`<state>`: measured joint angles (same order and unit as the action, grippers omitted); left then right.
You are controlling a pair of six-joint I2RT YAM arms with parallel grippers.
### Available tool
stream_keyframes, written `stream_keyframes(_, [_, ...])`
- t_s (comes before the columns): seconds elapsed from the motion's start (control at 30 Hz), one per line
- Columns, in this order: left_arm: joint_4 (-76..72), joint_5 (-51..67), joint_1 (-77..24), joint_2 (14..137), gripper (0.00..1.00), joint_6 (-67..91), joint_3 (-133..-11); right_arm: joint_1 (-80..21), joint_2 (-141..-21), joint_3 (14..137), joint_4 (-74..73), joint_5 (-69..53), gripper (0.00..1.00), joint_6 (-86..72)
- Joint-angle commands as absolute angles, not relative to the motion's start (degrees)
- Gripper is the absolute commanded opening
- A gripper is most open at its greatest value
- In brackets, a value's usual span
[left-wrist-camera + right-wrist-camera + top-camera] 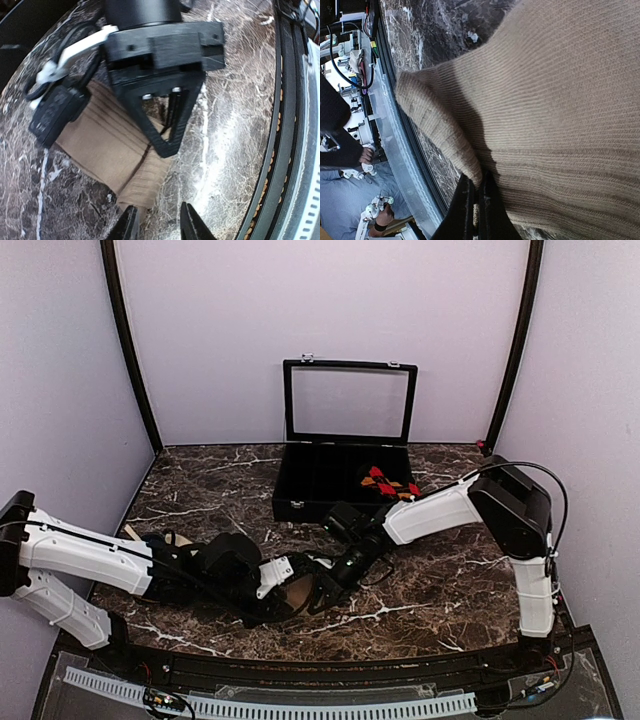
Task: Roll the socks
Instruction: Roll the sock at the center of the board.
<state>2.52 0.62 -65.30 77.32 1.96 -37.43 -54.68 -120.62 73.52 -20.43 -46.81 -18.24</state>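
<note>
Right wrist view: right gripper [476,186] is pressed together on a folded lip of the tan sock [560,100], with ribbed cloth doubled over just above the fingertips. The pinch sits right at the fold, most likely so the turned-over edge can be carried along the sock as the start of a roll. The rest of that sock lies flat on the marble desk [430,570], near the front edge, between the two arms.

Left wrist view: left gripper [158,216] has its fingers apart, with nothing between them but bare desk. The sock's nearest corner lies just beside one finger. This reads as a waiting position — close enough to pin or catch the free end while the other arm turns the fold.

Top external: argyle sock [390,484] sits well apart from this, inside the open black case [300,502] toward its right side, lid upright. Neither arm is at it. Rolling looks barely begun — only one fold shows.
</note>
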Motion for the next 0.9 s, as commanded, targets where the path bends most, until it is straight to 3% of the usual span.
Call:
stream_keyframes(0.0, [0.43,-3.29,-67.73,79.19,0.31,-5.07,-37.0,-54.33,-122.21,75.17,-22.81,-47.63,0.0,-18.15])
stream_keyframes(0.37, [-2.13,-10.85,-69.79,83.59,0.32,-13.8,-37.39,-54.23,-123.01,75.76,-24.48,-48.43,0.0,-17.55])
stream_keyframes(0.87, [-1.62,-6.08,-69.79,87.7,0.33,-19.31,-39.14,-54.06,-123.16,76.29,-25.58,-49.17,0.0,-17.06])
